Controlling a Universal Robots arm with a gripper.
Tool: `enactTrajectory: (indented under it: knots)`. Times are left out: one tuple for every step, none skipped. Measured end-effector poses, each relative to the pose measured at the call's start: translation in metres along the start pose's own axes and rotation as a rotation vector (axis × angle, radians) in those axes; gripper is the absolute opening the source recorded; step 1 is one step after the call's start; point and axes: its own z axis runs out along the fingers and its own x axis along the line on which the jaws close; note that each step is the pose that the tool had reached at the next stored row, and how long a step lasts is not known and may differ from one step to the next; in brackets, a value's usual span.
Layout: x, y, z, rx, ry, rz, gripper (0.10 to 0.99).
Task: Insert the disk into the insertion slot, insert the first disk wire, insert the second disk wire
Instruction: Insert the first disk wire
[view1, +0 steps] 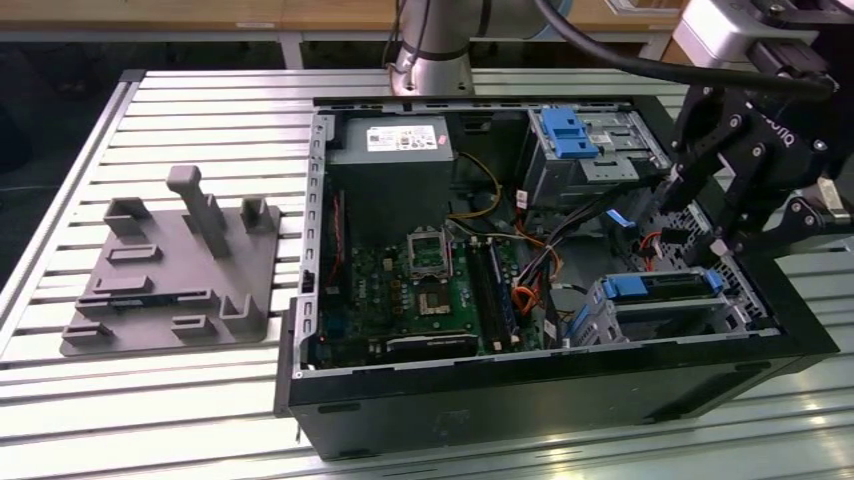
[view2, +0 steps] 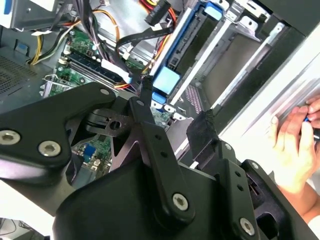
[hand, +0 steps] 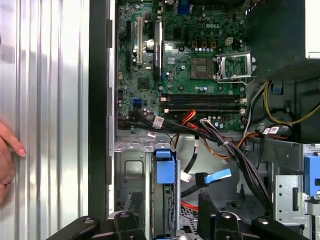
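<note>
Hovering pincer (hand: 169, 216) spread over slotted disk (hand: 165, 167), cable bundle (hand: 235, 155) alongside, hand (hand: 7, 160) nearby

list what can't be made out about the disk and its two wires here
- first disk wire: its plug end runs behind the tool in the first wrist view
- disk: how deep it sits, masked by the insertion slot walls in the exterior view
- hand: cut off by the second wrist view's edge

Ribbed metal table (view1: 160, 420); wooden bench (view1: 200, 12) behind
</note>
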Motion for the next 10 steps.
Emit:
enactTrajectory:
  knots:
    - [-0.0001,0.0,0.0,0.0,0.005,0.007,0.557]
    - [-0.0002,0.0,0.0001,0.001,0.0097,0.013,0.557]
    - [-0.0006,0.0,0.0001,0.001,0.015,0.018,0.557]
    - [-0.0013,-0.0006,0.0001,0.001,0.0195,0.021,0.557]
    - [-0.0023,-0.0017,0.0001,0.002,0.0234,0.023,0.557]
    - [-0.0035,-0.0026,0.0001,0.002,0.0257,0.024,0.557]
    - [-0.0048,-0.0036,0.0002,0.002,0.0277,0.025,0.557]
    - [-0.0064,-0.0043,0.0002,0.002,0.0291,0.026,0.557]
    - [-0.0085,-0.0049,0.0003,0.002,0.0298,0.027,0.557]
    - [-0.0114,-0.0054,0.0007,0.002,0.0298,0.027,0.557]
